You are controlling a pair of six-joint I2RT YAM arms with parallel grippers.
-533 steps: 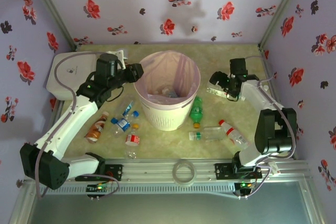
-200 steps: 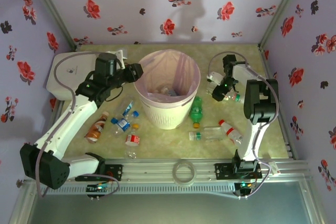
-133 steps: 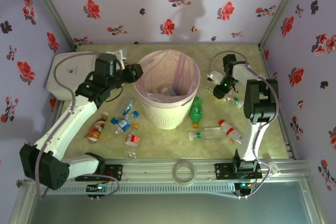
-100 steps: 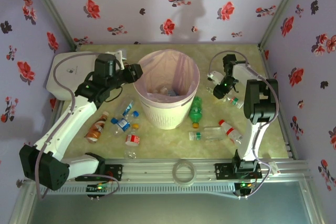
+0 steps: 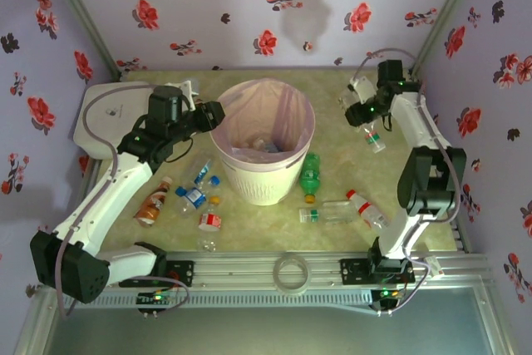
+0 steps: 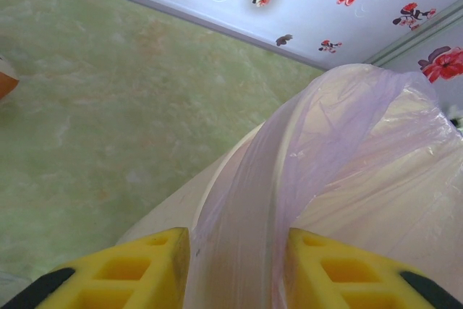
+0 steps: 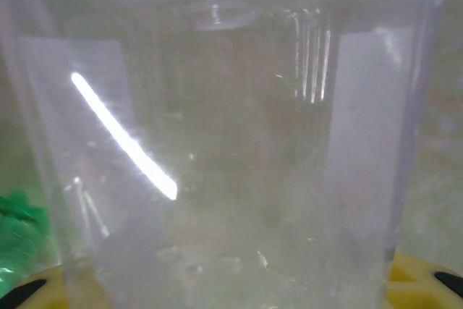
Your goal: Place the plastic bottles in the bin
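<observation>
The right gripper (image 5: 364, 112) was clamped on a clear plastic bottle (image 5: 375, 135). The bottle hung tilted below it near the back right corner of the table (image 5: 328, 93), well apart from the bin (image 5: 264, 184). Half a second earlier, gripper and bottle had been lower and nearer the bin. The left gripper (image 5: 214, 114) had not shifted; its jaws were closed on the bin's left rim, with the pink liner (image 6: 304, 164) between them. The green bottle (image 5: 310, 176) and the loose bottles (image 5: 193, 197) lay unmoved beside the bin.
</observation>
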